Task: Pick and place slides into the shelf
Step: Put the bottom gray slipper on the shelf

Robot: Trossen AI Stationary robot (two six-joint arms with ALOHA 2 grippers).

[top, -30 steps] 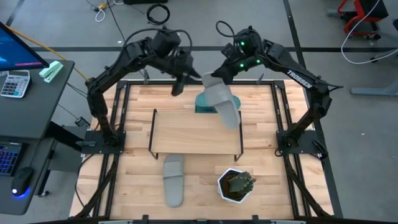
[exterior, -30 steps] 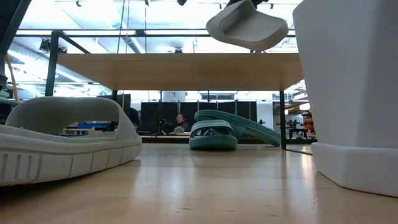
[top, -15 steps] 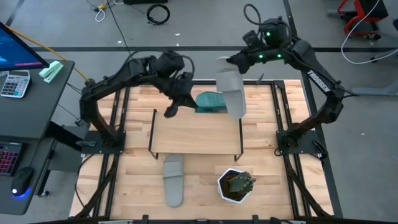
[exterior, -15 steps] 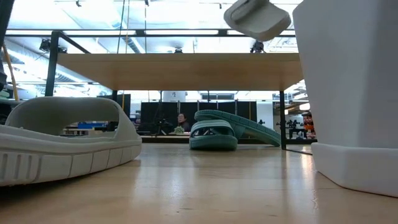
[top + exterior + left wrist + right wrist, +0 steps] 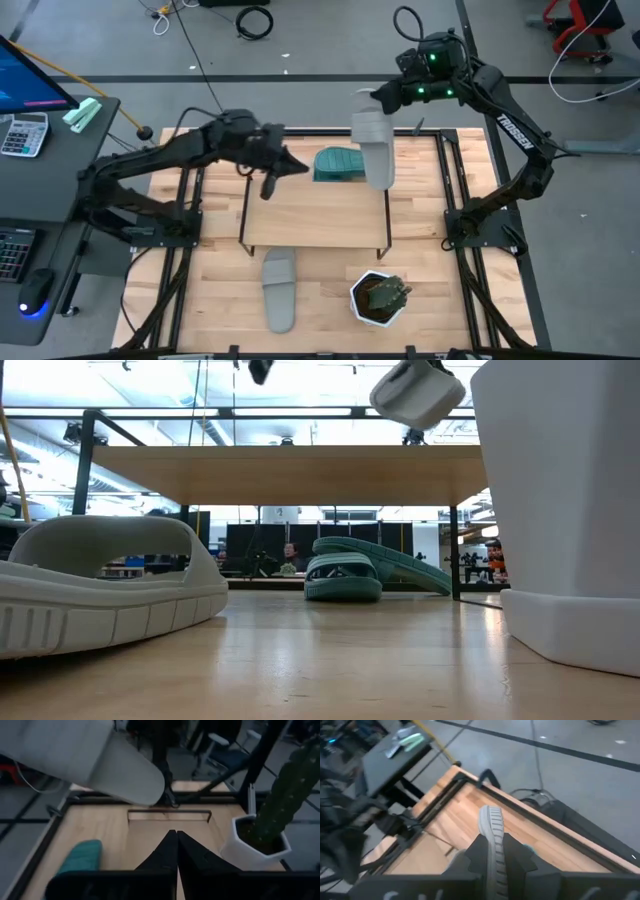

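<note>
My right gripper point(image 5: 378, 108) is shut on a light grey slide point(image 5: 375, 152), held in the air over the far right corner of the shelf point(image 5: 310, 215); in the low view this slide point(image 5: 418, 390) hangs above the shelf board point(image 5: 290, 472). Teal slides point(image 5: 360, 570) lie on the table beyond the shelf, partly hidden by the held slide in the high view. A second grey slide point(image 5: 278, 288) lies flat on the table in front of the shelf. My left gripper point(image 5: 267, 188) hovers shut over the shelf's far left corner, holding nothing. My right gripper pinches the grey slide's far end point(image 5: 493, 837) between its two fingers point(image 5: 474, 854). The fingers come from the table's right side, slanting down, and lie across the slide. The slide sticks out from the fingertips toward the near edge, lifted clear of the shelf and table.
A white hexagonal pot with a cactus point(image 5: 378, 298) stands at the front right, close to the shelf's near right leg. The shelf top point(image 5: 170, 822) is bare wood. A desk with a keyboard and calculator point(image 5: 25, 135) stands off the table's left side.
My left gripper has drawn back from the far edge toward the table's left and near side and sunk over the shelf's far left corner. My right gripper has carried the grey slide up and toward the far right; the slide has turned from slanting to pointing at the near edge.
</note>
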